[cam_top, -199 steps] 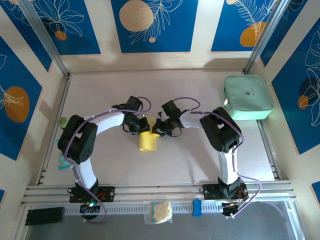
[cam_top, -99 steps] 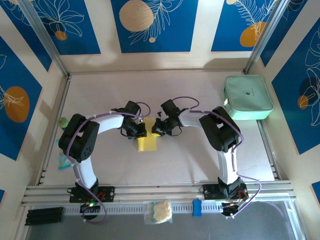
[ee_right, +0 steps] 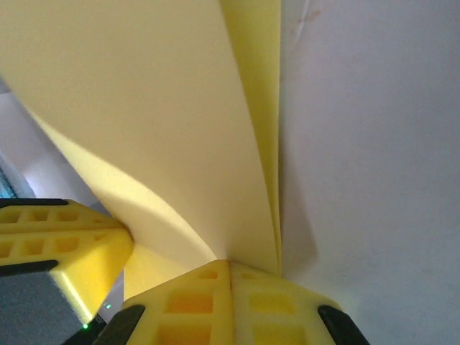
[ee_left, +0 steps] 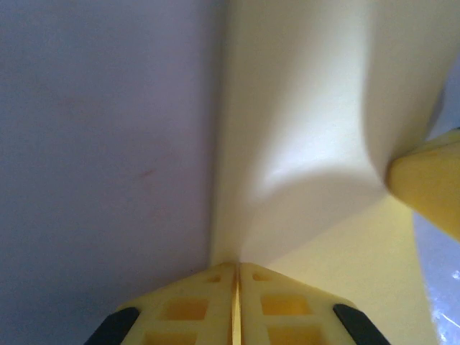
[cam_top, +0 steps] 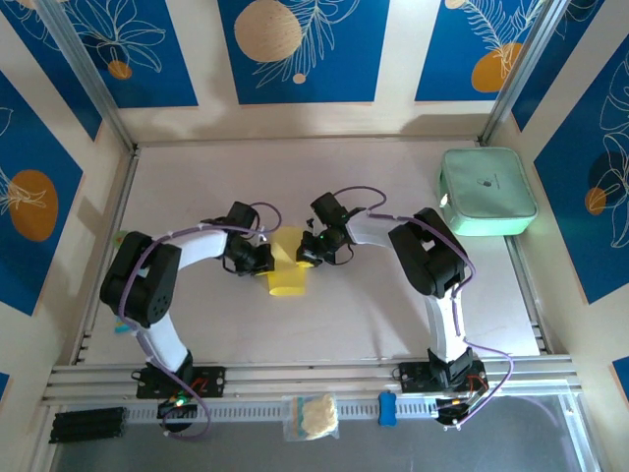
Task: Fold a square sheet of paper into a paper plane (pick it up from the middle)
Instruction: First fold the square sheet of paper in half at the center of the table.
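Note:
The square sheet of paper (cam_top: 286, 267), bright yellow, hangs bent between my two grippers at the middle of the table, with its lower part curling toward the near side. My left gripper (cam_top: 263, 258) is shut on the sheet's left edge, and my right gripper (cam_top: 307, 252) is shut on its right edge. In the left wrist view the jaws (ee_left: 237, 269) pinch the paper (ee_left: 302, 144), which bows away toward the other gripper's finger (ee_left: 431, 188). In the right wrist view the jaws (ee_right: 230, 264) clamp a doubled edge of the paper (ee_right: 158, 108).
A mint-green case (cam_top: 486, 192) lies at the table's back right corner. A cream wad in a clear bag (cam_top: 313, 415) and a blue piece (cam_top: 387, 408) sit on the front rail. A small green thing (cam_top: 123, 238) lies by the left wall.
My left gripper has moved left and a little nearer, widening the gap to the right gripper. The sheet, earlier bunched below them, is now spread between them. Both stay shut on it.

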Controlling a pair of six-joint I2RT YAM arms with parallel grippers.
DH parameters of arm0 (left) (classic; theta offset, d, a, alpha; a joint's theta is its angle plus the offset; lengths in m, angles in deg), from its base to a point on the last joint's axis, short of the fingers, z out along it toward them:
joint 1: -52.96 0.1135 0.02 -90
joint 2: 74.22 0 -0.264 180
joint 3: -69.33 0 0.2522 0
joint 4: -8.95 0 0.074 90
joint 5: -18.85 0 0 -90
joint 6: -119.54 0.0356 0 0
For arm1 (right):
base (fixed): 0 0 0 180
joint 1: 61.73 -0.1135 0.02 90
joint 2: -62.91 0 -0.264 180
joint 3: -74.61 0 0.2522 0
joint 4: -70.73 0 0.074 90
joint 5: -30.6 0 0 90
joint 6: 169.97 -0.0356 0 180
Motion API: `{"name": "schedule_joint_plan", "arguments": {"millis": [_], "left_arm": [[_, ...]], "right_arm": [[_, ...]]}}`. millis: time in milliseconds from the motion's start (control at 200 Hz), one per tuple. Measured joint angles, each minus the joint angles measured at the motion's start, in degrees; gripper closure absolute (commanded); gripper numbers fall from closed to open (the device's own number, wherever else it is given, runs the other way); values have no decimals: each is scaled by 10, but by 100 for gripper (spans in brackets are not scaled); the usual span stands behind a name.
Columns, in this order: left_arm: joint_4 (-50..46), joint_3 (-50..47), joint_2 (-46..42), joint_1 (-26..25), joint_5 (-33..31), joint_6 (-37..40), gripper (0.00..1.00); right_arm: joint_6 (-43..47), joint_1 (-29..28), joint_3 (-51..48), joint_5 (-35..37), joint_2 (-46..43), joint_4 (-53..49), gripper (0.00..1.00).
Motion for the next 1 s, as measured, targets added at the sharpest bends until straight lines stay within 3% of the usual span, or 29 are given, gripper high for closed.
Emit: {"name": "schedule_joint_plan", "arguments": {"millis": [165,320,545,805,1001], "left_arm": [[-23,-13,-40,9,-10,-2,88],[21,-24,-78,5,23,-45,88],[76,-24,-41,-17,59,-93,88],[64,-59,-18,-21,57,-92,91],[65,-95,-55,-10,48,-66,96]], "right_arm": [[6,-3,7,11,0,-11,100],[9,-5,11,14,2,-17,100],[9,-5,14,17,3,-22,100],[11,-6,18,20,3,-28,100],[13,-7,19,21,4,-29,100]]}}
